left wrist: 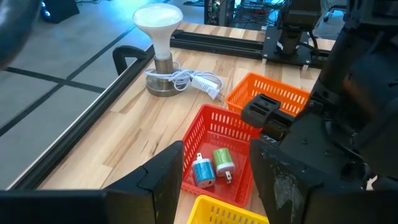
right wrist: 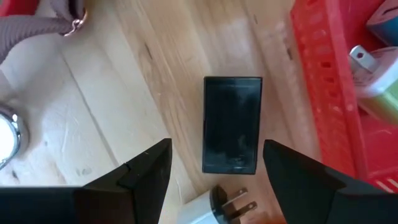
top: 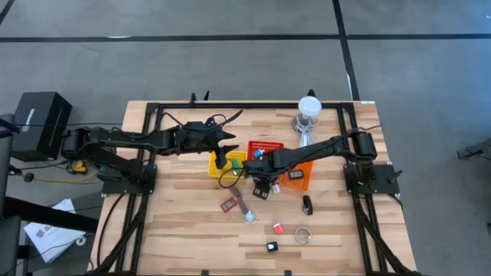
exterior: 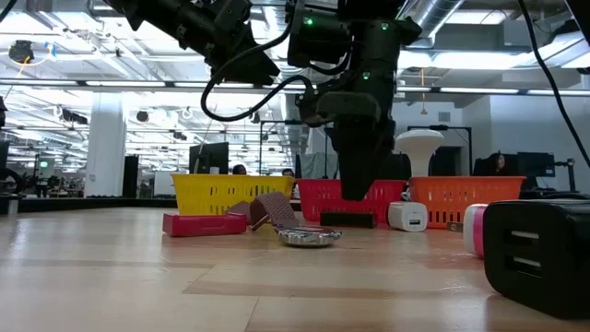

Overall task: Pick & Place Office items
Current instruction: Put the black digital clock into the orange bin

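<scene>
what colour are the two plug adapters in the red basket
One blue, one green, both lying in the red basket. The left wrist view shows them best.

No text, label, brand or number can be read anywhere in these pictures. The black box (top: 42, 115) on the floor, at about nine o'clock from the desk (top: 176, 230) in the high view, carries a pale mark on its top, but the letters are too small to make out. The papers (top: 50, 234) lying on the floor at about eight o'clock show only faint grey print, not legible. The flat black block (right wrist: 231, 124) on the desk in the right wrist view has a plain dark face with no marking visible.
</scene>
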